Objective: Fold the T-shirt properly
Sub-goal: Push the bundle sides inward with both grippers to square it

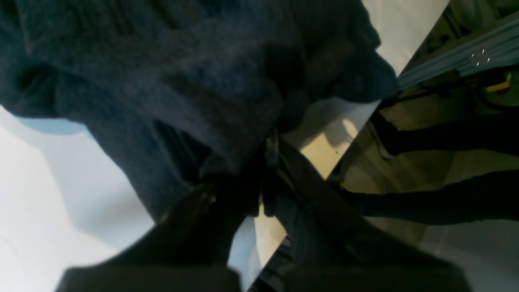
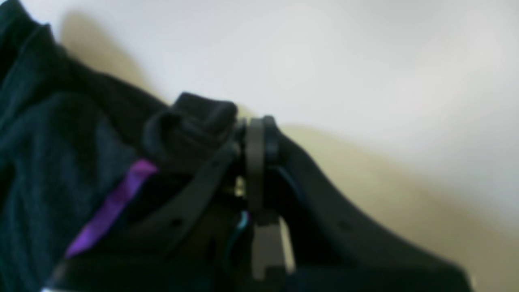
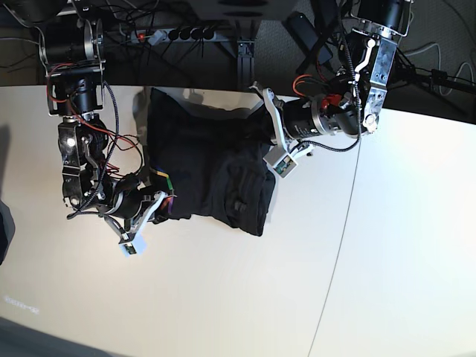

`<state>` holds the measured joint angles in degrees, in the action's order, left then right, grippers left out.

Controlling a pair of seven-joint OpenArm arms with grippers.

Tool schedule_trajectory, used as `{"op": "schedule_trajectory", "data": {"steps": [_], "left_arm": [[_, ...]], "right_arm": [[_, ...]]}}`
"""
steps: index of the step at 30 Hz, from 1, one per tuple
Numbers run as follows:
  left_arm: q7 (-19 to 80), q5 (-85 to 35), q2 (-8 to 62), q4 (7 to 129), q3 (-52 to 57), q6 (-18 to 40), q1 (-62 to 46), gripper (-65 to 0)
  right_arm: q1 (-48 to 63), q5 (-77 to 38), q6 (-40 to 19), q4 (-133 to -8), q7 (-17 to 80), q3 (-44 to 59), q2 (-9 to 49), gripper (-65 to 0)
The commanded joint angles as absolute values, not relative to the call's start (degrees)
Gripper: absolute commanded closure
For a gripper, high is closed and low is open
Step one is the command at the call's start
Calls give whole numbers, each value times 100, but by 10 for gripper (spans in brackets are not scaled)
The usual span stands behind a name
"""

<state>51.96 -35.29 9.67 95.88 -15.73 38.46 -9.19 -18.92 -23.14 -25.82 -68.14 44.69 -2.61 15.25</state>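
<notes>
T-shirt [image 3: 212, 171] lies bunched and partly doubled over near the far edge of the pale surface [image 3: 387, 245], with a thicker rumpled heap at the end nearest the middle of the surface and a flatter stretch running toward the far edge. Both arms grip it. The right end effector [image 2: 237, 134] is clamped on a rolled fold of dark cloth at the shirt's side where a bit of coloured print shows; a purple strip [image 2: 111, 205] of that print lies just beside the pinch in the right wrist view. The left end effector [image 1: 263, 162] is closed on the shirt's opposite side, with the dark knit draped up and away from the pinch in the left wrist view, though blur hides exactly how much cloth it holds.

The step in hand looks like a two-point carry of one part of the shirt over the rest, partway through a fold. The next move probably calls for both arms to travel together, keeping the cloth taut between them so the heap flattens instead of piling higher, before letting go.

Beyond the shirt the surface is smooth and off-white, crossed by one thin dark seam line [image 3: 346, 223]. Past its far edge, a power strip [image 3: 175, 33] and tangled cables [image 3: 312, 30] sit in shadow.
</notes>
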Motion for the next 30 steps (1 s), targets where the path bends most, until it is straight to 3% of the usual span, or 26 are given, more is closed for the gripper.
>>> {"op": "schedule_trajectory", "data": {"steps": [1, 12, 20, 30], "left_arm": [[5054, -3511, 969, 9655, -1568, 4000, -843, 0], [4508, -3020, 1500, 9203, -1529, 4000, -416, 0], [4344, -3083, 1507, 8191, -1531, 4000, 183, 0], [4178, -3076, 1441, 7994, -1531, 4000, 526, 0]], "right_arm": [[-1946, -2405, -2746, -6993, 4416, -226, 1610, 0], [-1227, -2469, -2746, -8064, 4488, -220, 1966, 0], [-766, -2768, -2744, -8554, 4508, -211, 1984, 0], [-419, -2790, -2744, -8766, 4613, -211, 1981, 0]]}}
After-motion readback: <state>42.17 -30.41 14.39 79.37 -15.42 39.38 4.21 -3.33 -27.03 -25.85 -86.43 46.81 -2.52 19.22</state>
